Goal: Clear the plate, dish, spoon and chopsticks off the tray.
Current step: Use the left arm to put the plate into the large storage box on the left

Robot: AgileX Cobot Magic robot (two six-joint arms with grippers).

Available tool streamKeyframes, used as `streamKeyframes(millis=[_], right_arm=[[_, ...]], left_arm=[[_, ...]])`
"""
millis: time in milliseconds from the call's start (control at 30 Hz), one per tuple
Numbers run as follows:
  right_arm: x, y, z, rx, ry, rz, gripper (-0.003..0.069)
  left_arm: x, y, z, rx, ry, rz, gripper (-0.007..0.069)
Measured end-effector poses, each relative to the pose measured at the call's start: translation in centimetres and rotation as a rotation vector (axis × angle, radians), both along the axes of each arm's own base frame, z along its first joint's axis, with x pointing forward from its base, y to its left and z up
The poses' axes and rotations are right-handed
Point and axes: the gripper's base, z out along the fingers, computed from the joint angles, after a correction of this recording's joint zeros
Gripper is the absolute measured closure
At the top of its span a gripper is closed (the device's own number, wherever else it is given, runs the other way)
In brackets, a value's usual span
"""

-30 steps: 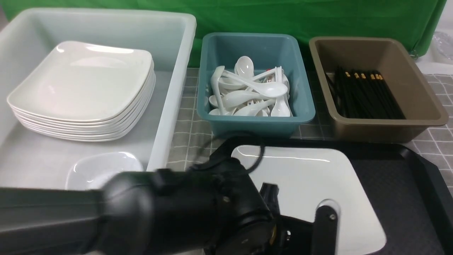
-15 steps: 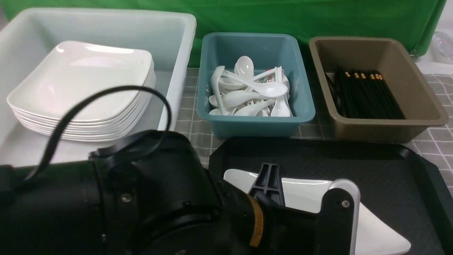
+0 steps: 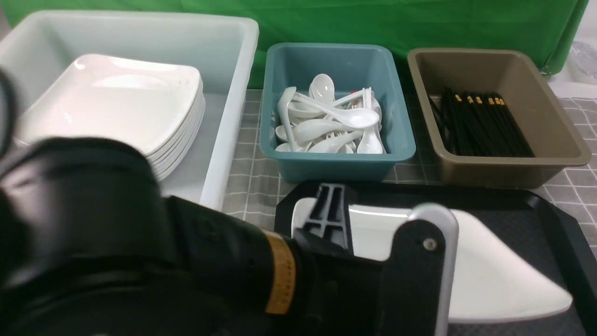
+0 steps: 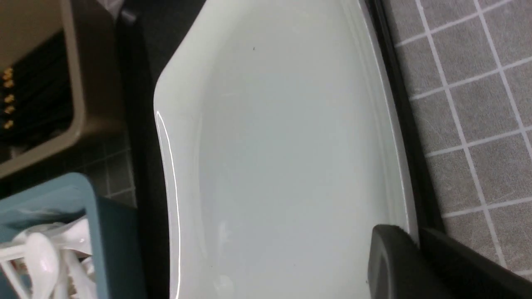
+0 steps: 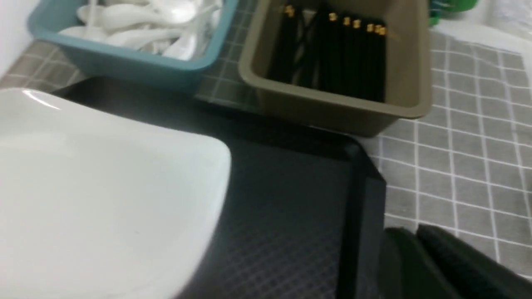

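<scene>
The large white plate hangs tilted over the black tray. My left gripper is shut on the rim at its left end. In the left wrist view the fingers pinch that rim of the plate beside the tray's edge. My right gripper is almost shut and holds nothing. It hovers over the checked cloth just outside the tray's right rim. White spoons lie in the teal tub and black chopsticks in the brown tub. The dish is out of view.
A big white tub at the left holds a stack of large white plates. The teal tub and brown tub stand right behind the tray. My left arm blocks the near left of the front view.
The left arm has risen. The plate in its grip has shifted from lying in the tray to a tilted, raised pose.
</scene>
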Motion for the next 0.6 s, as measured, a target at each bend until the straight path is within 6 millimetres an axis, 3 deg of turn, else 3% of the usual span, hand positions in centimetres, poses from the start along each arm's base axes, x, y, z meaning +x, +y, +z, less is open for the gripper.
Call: streamKeyframes(millis=[133, 233, 267, 400, 467, 500, 567, 600], right_arm=[[0.1, 0.0, 0.1, 0.006, -0.01, -0.007, 0.0636], [0.3, 0.2, 0.8, 0.042, -0.051, 0.0, 0.0637], [0.3, 0.3, 0.9, 0.043, -0.054, 0.001, 0.0637], [1.5, 1.3, 2.2, 0.073, -0.077, 0.045, 0.0637], [2.3, 2.0, 2.7, 0.071, -0.071, 0.084, 0.0637], [2.5, 2.1, 2.8, 0.068, -0.068, 0.093, 0.0637], [3.4, 3.0, 2.6, 0.053, -0.035, 0.144, 0.0637], [3.4, 3.1, 2.6, 0.052, -0.033, 0.148, 0.0637]], left_arm=[[-0.3, 1.0, 1.7, -0.057, -0.037, 0.014, 0.0596], [1.2, 2.7, 4.8, -0.142, -0.101, 0.148, 0.0595], [1.2, 2.7, 4.8, -0.143, -0.104, 0.152, 0.0595], [6.0, 5.8, 6.1, -0.154, -0.179, 0.393, 0.0595], [9.0, 8.0, 5.7, -0.127, -0.192, 0.535, 0.0595], [9.3, 8.2, 5.6, -0.125, -0.193, 0.547, 0.0595], [12.5, 10.9, 4.4, -0.078, -0.192, 0.692, 0.0595], [13.0, 11.3, 4.2, -0.069, -0.189, 0.714, 0.0595]])
